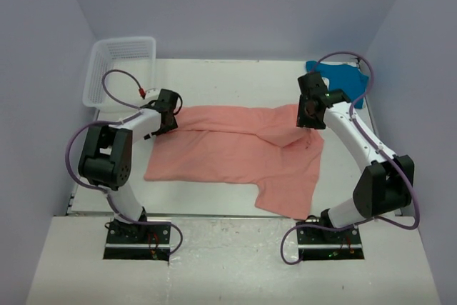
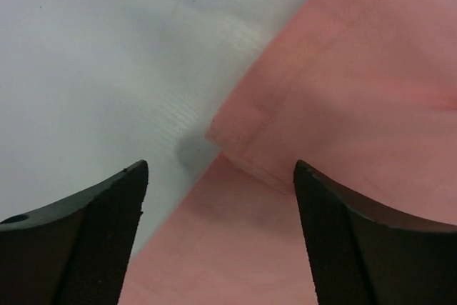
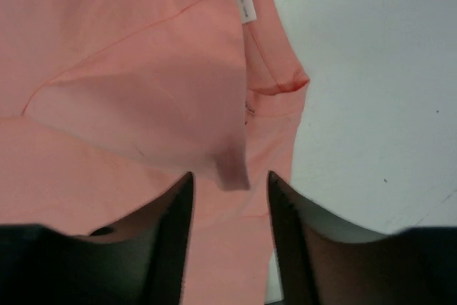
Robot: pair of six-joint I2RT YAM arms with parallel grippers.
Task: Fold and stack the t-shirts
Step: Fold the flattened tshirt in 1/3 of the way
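Light: even, diffuse, from above; we recorded the white worktop as bright, without glare. Shadows: soft and faint; we logged one small grey patch beside the salmon-pink t-shirt. Focus: we found the overhead view sharp, and the fingers of the left end effector dark and blurred.

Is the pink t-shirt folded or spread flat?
Partly folded: on the pink t-shirt a far strip lies doubled over the body, as both wrist views show; the rest lies spread.
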